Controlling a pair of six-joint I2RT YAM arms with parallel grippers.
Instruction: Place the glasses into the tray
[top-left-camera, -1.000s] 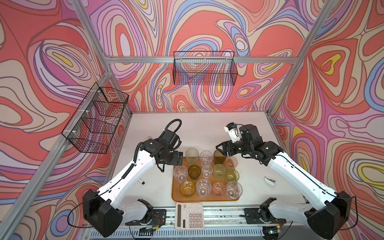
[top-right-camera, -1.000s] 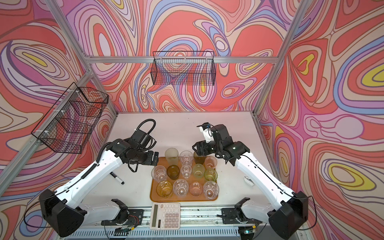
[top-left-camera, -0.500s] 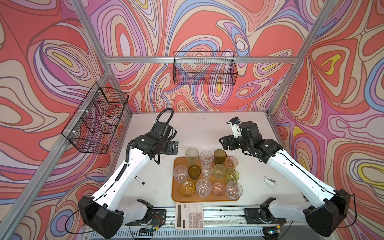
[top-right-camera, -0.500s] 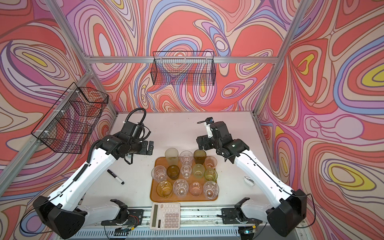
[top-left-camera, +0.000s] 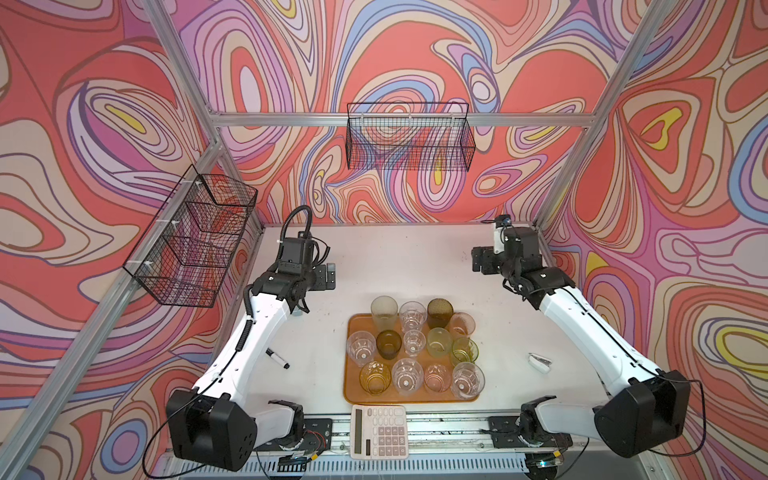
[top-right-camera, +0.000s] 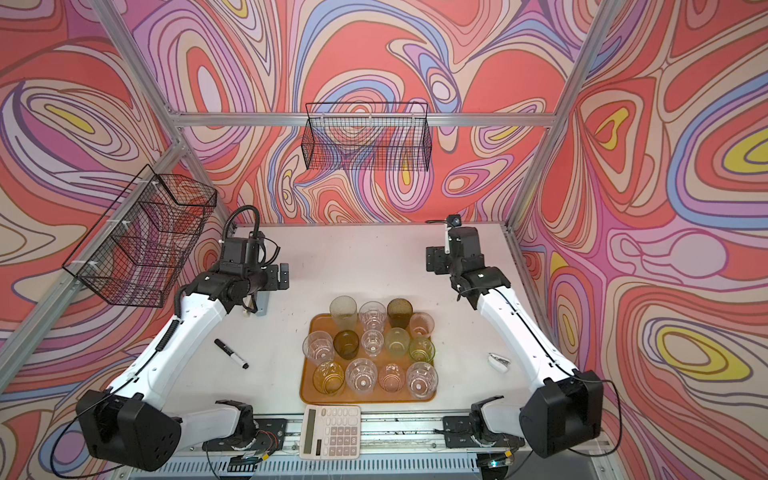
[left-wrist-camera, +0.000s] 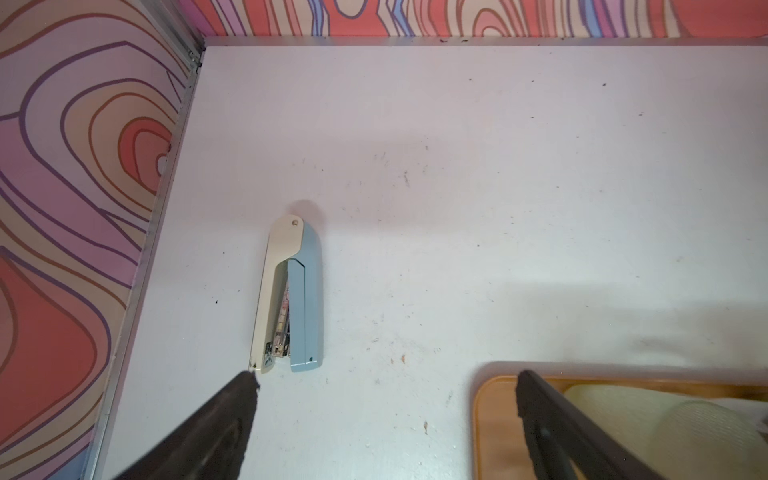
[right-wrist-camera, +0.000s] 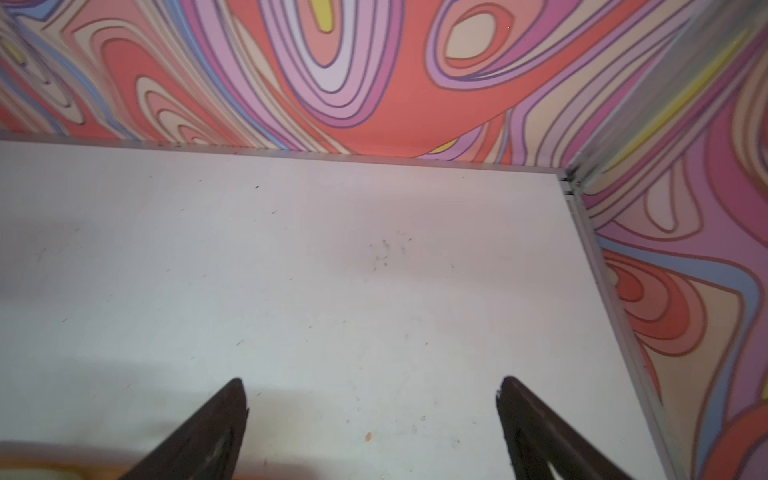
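Observation:
Several glasses (top-left-camera: 413, 345) stand upright in rows on the orange-brown tray (top-left-camera: 411, 400), seen in both top views, glasses (top-right-camera: 372, 347) on tray (top-right-camera: 368, 400). They are clear, amber, olive-brown, pale green, bright green and pink. My left gripper (top-left-camera: 328, 276) hangs open behind the tray's far left corner, nothing between its fingers. The left wrist view has that gripper (left-wrist-camera: 386, 376) over bare table, the tray corner (left-wrist-camera: 490, 415) and a pale glass (left-wrist-camera: 665, 424) beside one finger. My right gripper (top-left-camera: 482, 262) is open and empty near the back right corner, over bare table (right-wrist-camera: 371, 381).
A blue and cream stapler (left-wrist-camera: 291, 291) lies under the left arm. A black marker (top-left-camera: 277, 358) lies left of the tray and a small white object (top-left-camera: 539, 362) right of it. A pink calculator (top-left-camera: 379, 431) touches the tray's front edge. Wire baskets (top-left-camera: 409, 139) hang on the walls.
Both grippers have pulled back from the tray's far row of glasses, the left toward the back left, the right toward the back right corner. The glasses stay on the tray.

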